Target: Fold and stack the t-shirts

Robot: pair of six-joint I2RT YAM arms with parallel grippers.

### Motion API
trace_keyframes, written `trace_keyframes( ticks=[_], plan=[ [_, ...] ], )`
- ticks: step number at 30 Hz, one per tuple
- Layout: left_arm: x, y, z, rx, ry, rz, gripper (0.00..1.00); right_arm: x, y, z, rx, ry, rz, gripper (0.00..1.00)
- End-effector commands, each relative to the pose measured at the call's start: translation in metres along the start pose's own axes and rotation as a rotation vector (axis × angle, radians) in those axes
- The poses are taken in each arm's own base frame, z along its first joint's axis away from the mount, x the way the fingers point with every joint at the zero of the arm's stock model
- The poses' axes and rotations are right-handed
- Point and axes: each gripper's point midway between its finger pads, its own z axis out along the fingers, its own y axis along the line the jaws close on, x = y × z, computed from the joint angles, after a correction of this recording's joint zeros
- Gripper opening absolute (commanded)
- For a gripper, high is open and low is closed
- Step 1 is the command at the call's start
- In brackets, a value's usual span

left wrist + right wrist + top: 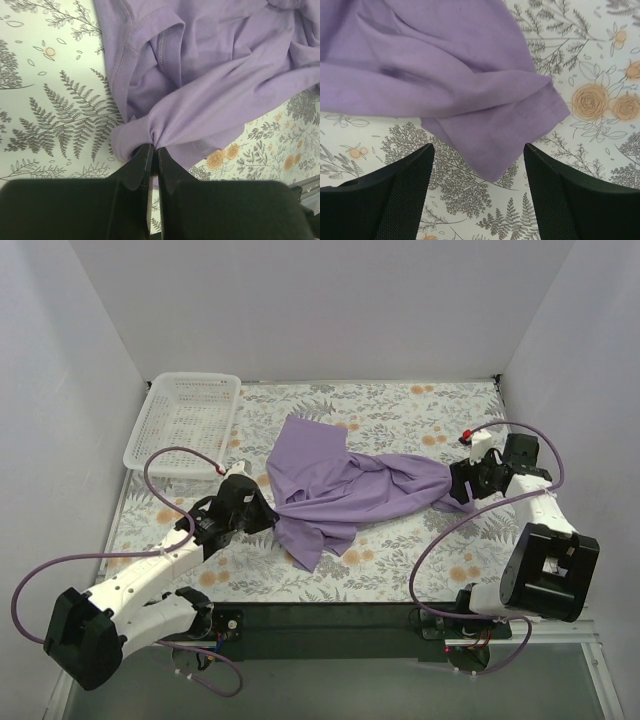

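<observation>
A purple t-shirt lies crumpled across the middle of the floral tablecloth. My left gripper is shut on a bunched fold at the shirt's left edge, near the collar; the left wrist view shows the cloth pinched between the black fingers. My right gripper is open, hovering just above the shirt's right corner, which lies flat on the table between the spread fingers. No other t-shirt is in view.
A white plastic basket stands empty at the back left. White walls close the table on left, back and right. The floral tablecloth shows bare behind the shirt and at the front.
</observation>
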Motion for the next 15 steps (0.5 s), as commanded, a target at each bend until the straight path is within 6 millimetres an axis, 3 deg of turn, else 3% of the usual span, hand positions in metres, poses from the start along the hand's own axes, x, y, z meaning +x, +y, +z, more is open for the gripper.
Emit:
trace_keyframes(
  ticks=[1,9,15],
  plan=[
    [-0.015,0.003,-0.014,0.009,-0.051,0.017,0.00,0.030,-0.001,0.007,-0.031,0.094,-0.014,0.78],
    [-0.015,0.013,-0.022,0.010,-0.052,0.008,0.00,0.050,0.010,0.019,-0.120,0.174,0.028,0.65],
    [-0.017,0.012,-0.024,0.015,-0.051,0.018,0.00,0.065,0.014,0.027,-0.148,0.225,0.083,0.44]
  ],
)
